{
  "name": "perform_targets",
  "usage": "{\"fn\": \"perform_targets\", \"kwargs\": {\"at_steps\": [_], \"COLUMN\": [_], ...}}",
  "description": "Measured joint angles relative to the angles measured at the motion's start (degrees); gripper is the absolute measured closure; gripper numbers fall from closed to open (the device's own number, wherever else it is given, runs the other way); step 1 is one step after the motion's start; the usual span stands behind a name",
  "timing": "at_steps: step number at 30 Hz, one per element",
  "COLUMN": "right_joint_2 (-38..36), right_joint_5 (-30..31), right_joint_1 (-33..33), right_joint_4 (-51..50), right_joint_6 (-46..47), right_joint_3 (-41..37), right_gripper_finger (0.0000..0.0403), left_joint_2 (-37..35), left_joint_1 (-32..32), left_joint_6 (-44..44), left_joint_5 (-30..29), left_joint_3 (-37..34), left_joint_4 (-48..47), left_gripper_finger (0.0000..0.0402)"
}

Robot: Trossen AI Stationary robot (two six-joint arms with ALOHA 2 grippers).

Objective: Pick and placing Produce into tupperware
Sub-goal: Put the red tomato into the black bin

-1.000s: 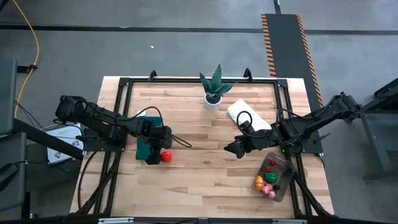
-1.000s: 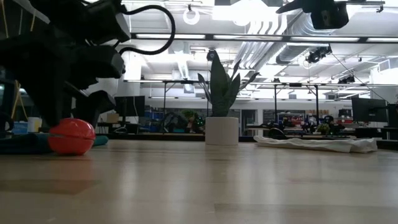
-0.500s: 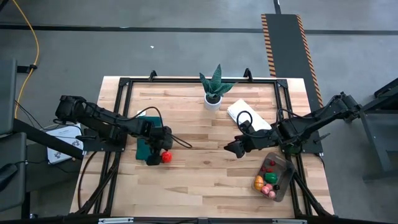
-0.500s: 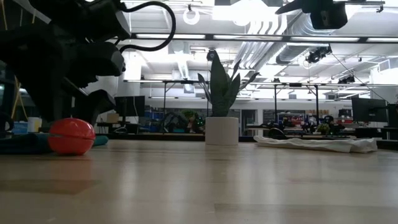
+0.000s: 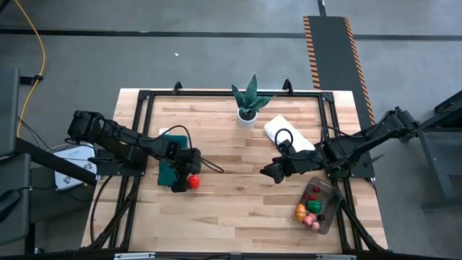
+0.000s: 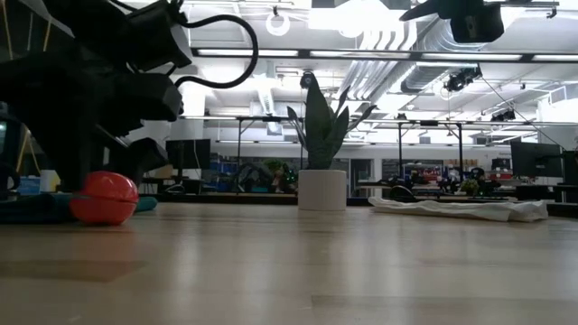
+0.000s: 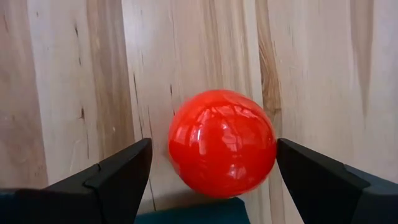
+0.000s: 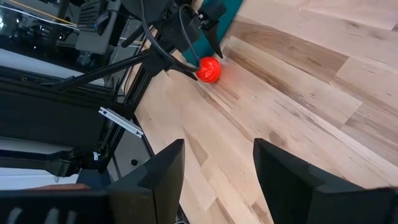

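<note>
jaws left: left gripper (image 7: 208, 180) spread wide, fingers flanking the red ball (image 7: 222, 142), gap on the left side only, nothing grasped yet
jaws right: right gripper (image 5: 272, 172) parted, empty, hanging over bare wood mid-table, near the tupperware (image 5: 331, 214)
ball: on the table (image 5: 245, 209) at the edge of the dark green mat (image 5: 167, 173), well apart from the tupperware
tupperware: near right corner, already holds several produce pieces (image 5: 310, 206)
risk 1: ball sits off-centre toward one finger; that finger likely lands first and rolls it away
risk 2: glossy round surface; shallow pinch could squirt it out
risk 3: mat edge beside the ball may tip it during closing
</note>
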Motion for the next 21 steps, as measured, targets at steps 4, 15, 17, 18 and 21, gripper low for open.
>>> {"fn": "perform_targets", "kwargs": {"at_steps": [4,15,17,18,21], "right_joint_2": [0.00,0.00,0.00,0.00,0.00], "right_joint_5": [0.38,0.42,0.42,0.42,0.42], "right_joint_1": [0.00,0.00,0.00,0.00,0.00], "right_joint_4": [-0.01,-0.02,-0.04,-0.06,-0.50], "right_joint_6": [-0.07,-0.68,-0.69,-0.70,-0.69], "right_joint_3": [0.00,0.00,0.00,0.00,0.00], "right_gripper_finger": [0.0222,0.0222,0.0222,0.0222,0.0222], "left_joint_2": [0.17,0.44,0.44,0.44,0.44], "left_joint_1": [0.00,0.00,0.00,0.00,0.00], "left_joint_6": [-0.88,-1.51,-1.51,-1.51,-1.53], "left_joint_5": [-0.11,-0.15,-0.15,-0.15,-0.15], "left_joint_3": [0.00,0.02,0.02,0.02,0.02], "left_joint_4": [1.17,1.04,1.04,1.04,1.02], "left_gripper_finger": [0.0071,0.0071,0.0071,0.0071,0.0071]}}
